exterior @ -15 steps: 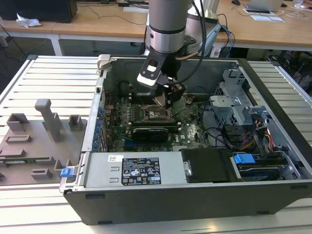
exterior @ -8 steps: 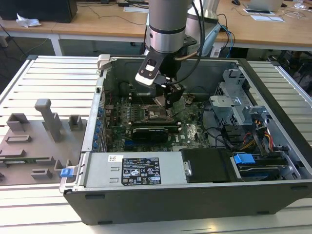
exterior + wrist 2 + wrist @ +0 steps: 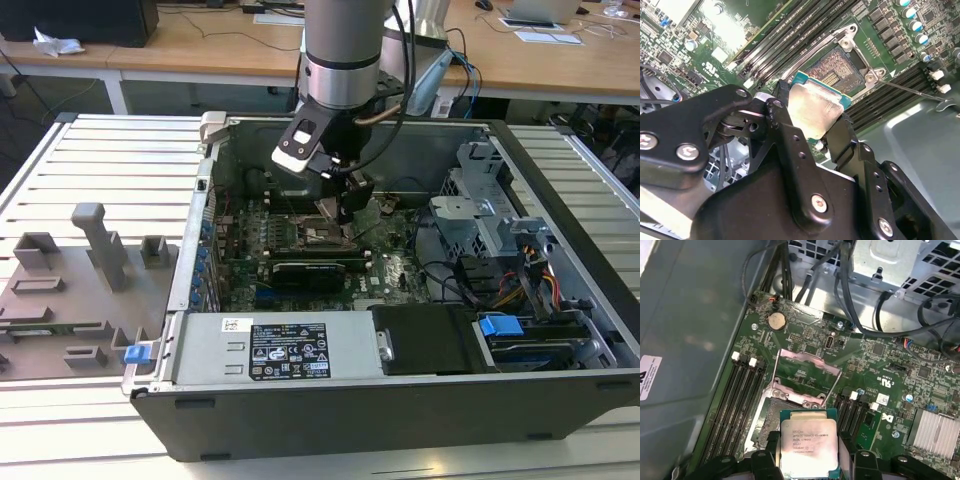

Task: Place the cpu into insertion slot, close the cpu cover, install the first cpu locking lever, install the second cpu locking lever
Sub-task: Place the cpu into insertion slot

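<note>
Silver-grey flat square cpu (image 3: 807,447) is being pinched by two opposite edges in the black metal gripper (image 3: 812,457), metal top facing back toward the wrist. Being square, it is showing no long axis. Just beyond the fingertips, the square black insertion slot (image 3: 837,70) is lying uncovered, with its thin steel cpu cover (image 3: 807,357) standing raised.

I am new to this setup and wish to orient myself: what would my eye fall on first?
The silver-topped cpu, clamped in the black gripper, hangs close over the exposed insertion slot. The cpu cover stands raised open at the slot's edge. In the exterior view, the arm reaches down into an open computer case.
</note>
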### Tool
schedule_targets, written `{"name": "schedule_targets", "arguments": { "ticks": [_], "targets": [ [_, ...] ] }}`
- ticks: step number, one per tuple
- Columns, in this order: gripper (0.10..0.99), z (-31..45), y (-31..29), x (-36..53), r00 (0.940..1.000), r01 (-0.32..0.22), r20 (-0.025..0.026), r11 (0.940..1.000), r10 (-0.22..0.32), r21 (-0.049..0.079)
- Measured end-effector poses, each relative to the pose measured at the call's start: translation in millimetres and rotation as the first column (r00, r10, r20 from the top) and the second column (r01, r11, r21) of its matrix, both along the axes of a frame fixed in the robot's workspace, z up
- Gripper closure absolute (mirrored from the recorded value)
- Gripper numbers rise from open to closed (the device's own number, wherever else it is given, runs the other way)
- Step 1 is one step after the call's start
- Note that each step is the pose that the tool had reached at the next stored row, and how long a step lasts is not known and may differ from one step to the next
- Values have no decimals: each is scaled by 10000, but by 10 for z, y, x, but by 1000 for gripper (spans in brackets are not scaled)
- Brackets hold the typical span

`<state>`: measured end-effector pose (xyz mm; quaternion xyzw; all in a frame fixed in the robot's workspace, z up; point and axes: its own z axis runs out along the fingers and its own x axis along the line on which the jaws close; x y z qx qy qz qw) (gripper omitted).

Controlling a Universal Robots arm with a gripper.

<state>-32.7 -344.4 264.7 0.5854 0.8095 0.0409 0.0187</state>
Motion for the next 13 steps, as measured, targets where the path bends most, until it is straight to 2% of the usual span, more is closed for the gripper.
{"name": "schedule_targets", "arguments": {
  "ticks": [10,13],
  "targets": [
    [545,-2,0,0,9972,744,0,9972,-744,-2],
    [545,-3,0,0,9966,824,0,9966,-824,-2]
  ]
}}
